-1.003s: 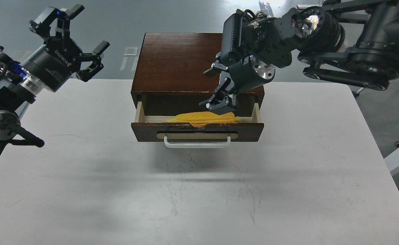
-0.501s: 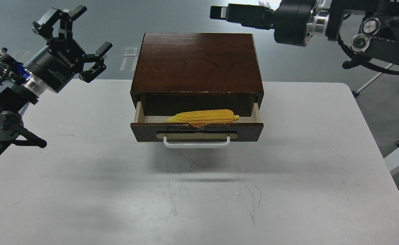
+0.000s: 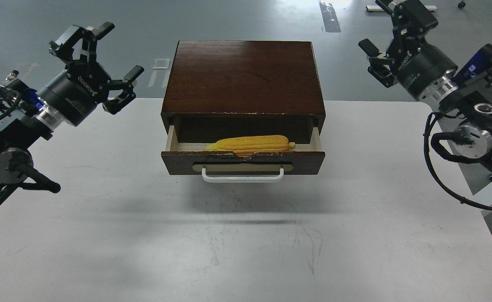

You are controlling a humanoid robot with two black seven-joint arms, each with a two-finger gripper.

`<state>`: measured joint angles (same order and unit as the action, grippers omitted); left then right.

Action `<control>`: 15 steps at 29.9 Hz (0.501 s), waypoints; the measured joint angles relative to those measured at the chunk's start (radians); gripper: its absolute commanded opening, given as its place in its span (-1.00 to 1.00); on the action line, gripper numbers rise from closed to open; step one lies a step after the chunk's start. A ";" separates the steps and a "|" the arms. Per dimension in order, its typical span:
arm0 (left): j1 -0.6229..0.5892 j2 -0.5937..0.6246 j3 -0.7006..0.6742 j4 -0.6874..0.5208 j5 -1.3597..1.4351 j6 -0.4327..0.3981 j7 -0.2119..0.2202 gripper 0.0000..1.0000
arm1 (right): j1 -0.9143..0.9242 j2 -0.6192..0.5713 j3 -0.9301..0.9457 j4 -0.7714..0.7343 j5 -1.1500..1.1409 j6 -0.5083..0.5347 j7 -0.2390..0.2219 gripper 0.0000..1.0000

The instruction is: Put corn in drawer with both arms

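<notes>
Now that the right gripper has lifted away from the drawer and swung out far right with its fingers spread and empty, the corn lies alone inside, lengthwise behind the front panel. The left gripper, also spread and empty, hovers far left, so only pushing the drawer closed seems left.

The drawer stood pulled out from its dark casing, open from above, though the corn filled most of its visible floor. The white table before the handle lay bare. Both the left gripper and right gripper hung well clear, fingers spread
</notes>
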<state>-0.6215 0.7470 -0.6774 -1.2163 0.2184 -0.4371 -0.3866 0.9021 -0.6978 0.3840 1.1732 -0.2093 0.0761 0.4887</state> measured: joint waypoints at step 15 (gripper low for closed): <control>0.098 -0.042 -0.070 0.000 0.058 -0.003 0.000 0.98 | -0.211 0.049 0.075 0.007 0.009 0.005 0.000 1.00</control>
